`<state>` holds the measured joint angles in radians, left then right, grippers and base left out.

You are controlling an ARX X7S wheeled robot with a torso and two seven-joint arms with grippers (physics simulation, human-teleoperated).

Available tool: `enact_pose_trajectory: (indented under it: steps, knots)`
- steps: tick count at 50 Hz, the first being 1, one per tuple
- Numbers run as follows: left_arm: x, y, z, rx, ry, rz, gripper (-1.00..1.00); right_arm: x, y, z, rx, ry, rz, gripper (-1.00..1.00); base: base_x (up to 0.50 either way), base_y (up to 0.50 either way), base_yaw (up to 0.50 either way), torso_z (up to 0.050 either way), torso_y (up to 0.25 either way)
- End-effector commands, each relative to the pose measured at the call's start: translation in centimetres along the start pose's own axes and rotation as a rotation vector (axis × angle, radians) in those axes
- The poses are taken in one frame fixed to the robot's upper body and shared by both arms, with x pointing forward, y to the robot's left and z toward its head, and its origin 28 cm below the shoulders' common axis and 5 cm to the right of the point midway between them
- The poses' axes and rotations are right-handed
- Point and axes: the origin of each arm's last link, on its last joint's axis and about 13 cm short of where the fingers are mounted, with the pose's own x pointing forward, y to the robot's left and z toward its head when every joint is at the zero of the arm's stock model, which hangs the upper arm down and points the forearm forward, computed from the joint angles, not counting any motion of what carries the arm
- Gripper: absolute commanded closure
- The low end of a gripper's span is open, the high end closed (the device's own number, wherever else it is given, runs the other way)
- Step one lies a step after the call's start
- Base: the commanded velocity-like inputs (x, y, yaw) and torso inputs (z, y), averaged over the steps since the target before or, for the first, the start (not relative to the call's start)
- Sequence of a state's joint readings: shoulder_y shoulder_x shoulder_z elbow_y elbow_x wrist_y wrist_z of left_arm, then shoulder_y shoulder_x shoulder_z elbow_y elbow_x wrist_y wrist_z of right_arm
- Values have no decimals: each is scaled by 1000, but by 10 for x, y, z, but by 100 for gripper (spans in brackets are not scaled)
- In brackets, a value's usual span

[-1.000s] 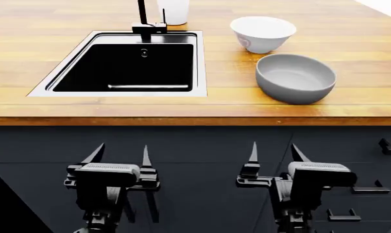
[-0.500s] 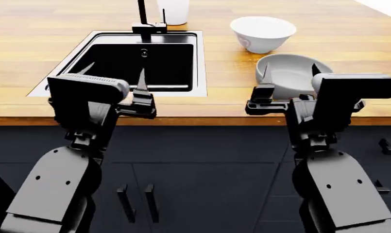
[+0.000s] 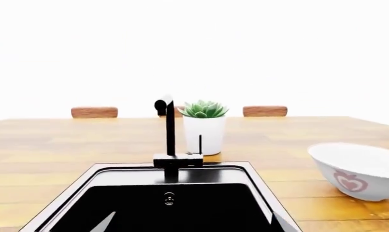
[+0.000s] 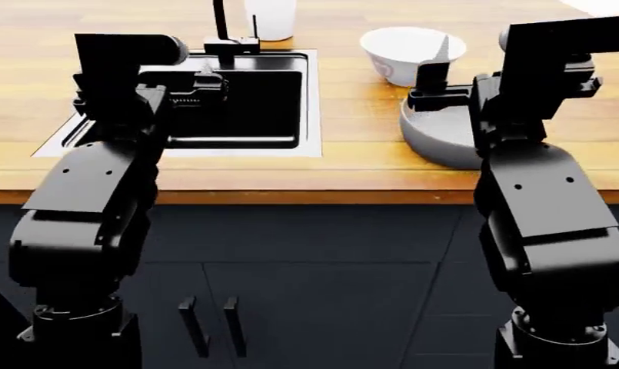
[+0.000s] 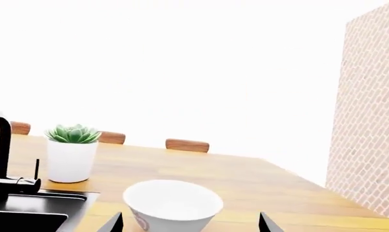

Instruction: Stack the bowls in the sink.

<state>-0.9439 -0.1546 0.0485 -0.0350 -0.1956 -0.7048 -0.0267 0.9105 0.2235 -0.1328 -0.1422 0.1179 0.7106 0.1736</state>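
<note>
White bowl (image 4: pixel 404 52), glossy, pink-red side mark: on the wooden surface (image 4: pixel 351 115) right of the sink (image 4: pixel 288 142). Grey bowl (image 4: pixel 437 138), wider, matte: on the surface just in front of the white one, partly hidden by the right arm. Sink: black basin, steel rim, black faucet (image 3: pixel 170 145) and potted succulent (image 3: pixel 203 126) behind. Left gripper (image 4: pixel 191 84): jaws apart, holding nothing, over the basin. Right gripper (image 5: pixel 189 223): jaws apart, holding nothing, facing the white bowl.
</note>
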Motion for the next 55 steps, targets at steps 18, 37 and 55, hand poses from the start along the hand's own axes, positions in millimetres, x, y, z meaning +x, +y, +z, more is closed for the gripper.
enact_pose_trajectory:
  steps: [18,37,55]
  knots:
    - [2,-1,8,-30,21,11,-100,3,-10,7,-30,13,-44,-100,325,-122,0,0,0]
    - [0,4,6,-39,26,33,-100,6,-12,14,-42,-7,-46,-100,229,-202,0,0,0]
    - [5,14,54,3,19,-43,-100,27,-21,59,-71,-75,-23,-100,122,-110,0,0,1]
